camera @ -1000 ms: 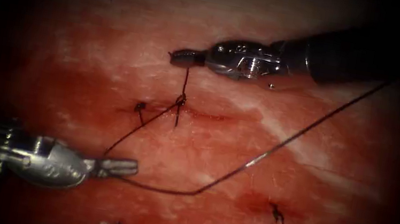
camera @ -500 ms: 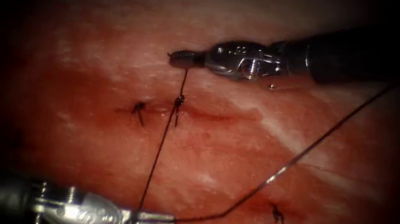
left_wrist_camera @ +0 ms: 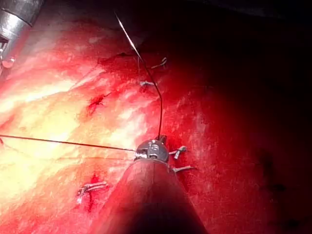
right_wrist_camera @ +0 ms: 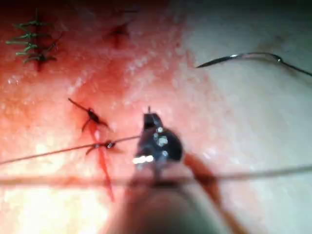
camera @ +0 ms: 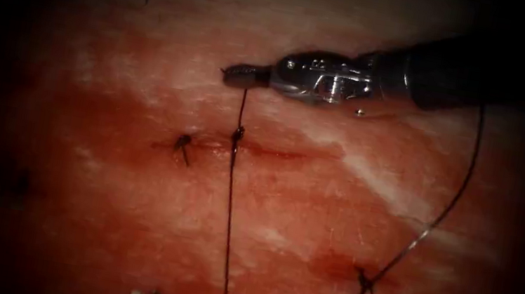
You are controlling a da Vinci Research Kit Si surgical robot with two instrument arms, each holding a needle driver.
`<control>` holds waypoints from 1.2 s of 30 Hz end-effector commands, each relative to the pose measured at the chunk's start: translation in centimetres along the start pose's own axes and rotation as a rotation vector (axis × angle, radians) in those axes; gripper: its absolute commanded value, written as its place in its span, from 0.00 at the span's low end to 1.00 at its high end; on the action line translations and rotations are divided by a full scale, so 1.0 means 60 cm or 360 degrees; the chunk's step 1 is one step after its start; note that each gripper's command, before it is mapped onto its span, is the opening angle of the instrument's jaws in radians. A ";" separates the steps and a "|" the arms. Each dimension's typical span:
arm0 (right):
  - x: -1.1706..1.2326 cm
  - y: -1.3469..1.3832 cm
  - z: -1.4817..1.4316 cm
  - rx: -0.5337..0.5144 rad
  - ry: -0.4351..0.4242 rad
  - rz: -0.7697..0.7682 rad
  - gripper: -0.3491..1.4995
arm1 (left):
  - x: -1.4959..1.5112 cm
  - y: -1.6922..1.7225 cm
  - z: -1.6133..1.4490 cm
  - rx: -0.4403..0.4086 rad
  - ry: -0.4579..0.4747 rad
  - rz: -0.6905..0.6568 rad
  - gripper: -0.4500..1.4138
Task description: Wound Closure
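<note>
Right tool (camera: pixel 228 76) jaws clamp the thread (camera: pixel 243 105) short end at 12 o'clock of the knot (camera: pixel 237 134). Left tool (left_wrist_camera: pixel 152 150) grips the long strand, now drawn toward 6 o'clock: knot tightening. Needle (right_wrist_camera: pixel 239 57) lies free on the tissue (camera: pixel 128 181).

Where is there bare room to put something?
Bare tissue lies left of the taut thread. The cut is crowded, near the right end effector gripping thread. The left end effector grips thread too. The needle lies free on tissue.
</note>
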 end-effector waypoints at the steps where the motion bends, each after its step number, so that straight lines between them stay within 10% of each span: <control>1: -0.0005 -0.0001 0.0013 -0.0001 0.0000 -0.0007 0.00 | -0.0020 0.0011 0.0011 -0.0031 -0.0010 -0.0013 0.00; 12: 0.0000 -0.0012 0.0022 0.0033 0.0017 -0.0017 0.00 | -0.0014 0.0089 0.0020 -0.0238 -0.0043 -0.0004 0.00; 18: 0.0006 -0.0042 0.0011 0.0075 0.0062 -0.0030 0.03 | 0.0062 0.0057 -0.0036 -0.0085 0.0035 0.0071 0.00; 20: 0.0005 -0.0044 -0.0010 0.0069 0.0138 -0.0011 0.38 | 0.0123 0.0032 -0.0088 -0.0011 0.0089 0.0181 0.00; 24: -0.0004 -0.0044 -0.0034 0.0060 0.0242 -0.0003 0.65 | 0.0205 -0.0001 -0.0144 0.0029 0.0198 0.0231 0.00; 36: 0.0013 -0.0103 -0.0008 -0.0005 0.0334 -0.0113 0.75 | 0.0333 -0.0083 -0.0177 -0.0222 0.0540 0.0075 0.00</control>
